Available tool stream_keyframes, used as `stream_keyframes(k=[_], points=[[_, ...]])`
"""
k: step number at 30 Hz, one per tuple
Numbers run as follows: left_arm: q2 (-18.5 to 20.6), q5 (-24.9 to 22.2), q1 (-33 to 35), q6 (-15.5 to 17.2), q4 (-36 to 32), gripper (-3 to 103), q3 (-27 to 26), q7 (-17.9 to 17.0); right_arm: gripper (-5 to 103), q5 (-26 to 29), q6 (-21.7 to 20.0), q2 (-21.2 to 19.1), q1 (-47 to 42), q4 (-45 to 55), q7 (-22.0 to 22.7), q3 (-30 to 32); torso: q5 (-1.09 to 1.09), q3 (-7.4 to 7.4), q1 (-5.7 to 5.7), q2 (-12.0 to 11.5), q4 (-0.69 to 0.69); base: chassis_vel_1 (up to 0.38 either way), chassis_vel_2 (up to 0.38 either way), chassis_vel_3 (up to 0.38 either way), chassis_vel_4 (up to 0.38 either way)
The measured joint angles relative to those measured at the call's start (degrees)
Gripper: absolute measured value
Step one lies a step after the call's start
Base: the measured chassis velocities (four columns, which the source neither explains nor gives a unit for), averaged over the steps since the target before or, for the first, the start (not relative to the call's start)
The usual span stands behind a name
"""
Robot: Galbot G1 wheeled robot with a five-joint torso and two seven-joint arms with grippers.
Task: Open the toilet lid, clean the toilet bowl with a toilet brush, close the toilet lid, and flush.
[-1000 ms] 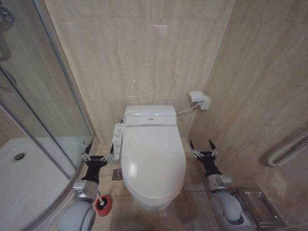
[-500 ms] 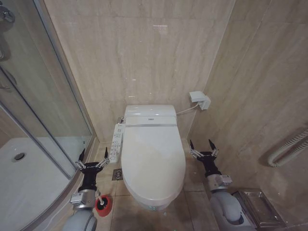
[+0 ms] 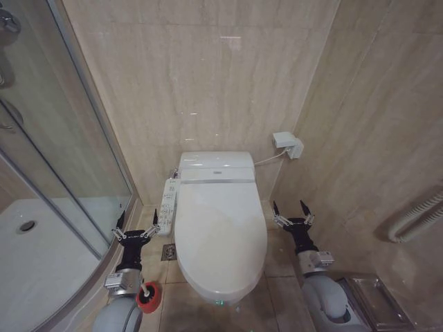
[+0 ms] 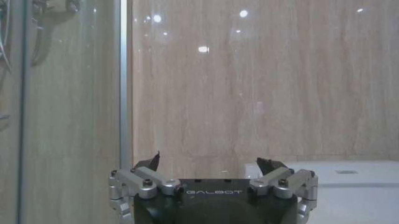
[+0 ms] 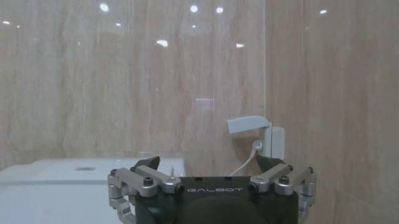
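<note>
The toilet lid (image 3: 220, 232) is down, glossy white, covering the toilet bowl, which is hidden. On the floor left of the toilet stands the red cup holder (image 3: 147, 296) of the toilet brush, with a dark centre; its white handle sticks up beside my left arm. My left gripper (image 3: 138, 220) hovers open beside the toilet, near the long white control panel (image 3: 168, 200). My right gripper (image 3: 288, 209) is open on the toilet's other side, close to the wall. Both wrist views show open, empty jaws: left gripper (image 4: 210, 162), right gripper (image 5: 210, 163).
A curved glass shower enclosure (image 3: 69, 173) closes off the left side. A floor drain (image 3: 168, 250) sits beside the toilet. A white wall box (image 3: 287, 144) with a cable, a grey ribbed hose (image 3: 415, 221) and a metal tray (image 3: 374, 297) are on the right. Tiled walls stand close.
My left gripper drew back from the control panel toward the shower glass, then eased slightly forward again. The right arm stayed still.
</note>
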Motion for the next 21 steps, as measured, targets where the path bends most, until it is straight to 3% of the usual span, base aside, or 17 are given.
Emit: stream_keyframes(k=[8,21], points=[[0.1,-0.07,-0.96,0.0,1.04,100,-0.13,0.37,100,0.0,0.0,0.0,0.02,0.0,0.0,0.0,0.0,0.02,0.07,-0.02,0.0,-0.123,0.098,0.115,-0.108],[0.09,-0.14,-1.79,-0.38,2.14,100,0.28,0.92,100,0.0,0.0,0.0,0.0,0.0,0.0,0.0,0.0,-0.01,-0.01,0.0,0.0,-0.011,0.014,0.01,-0.007]])
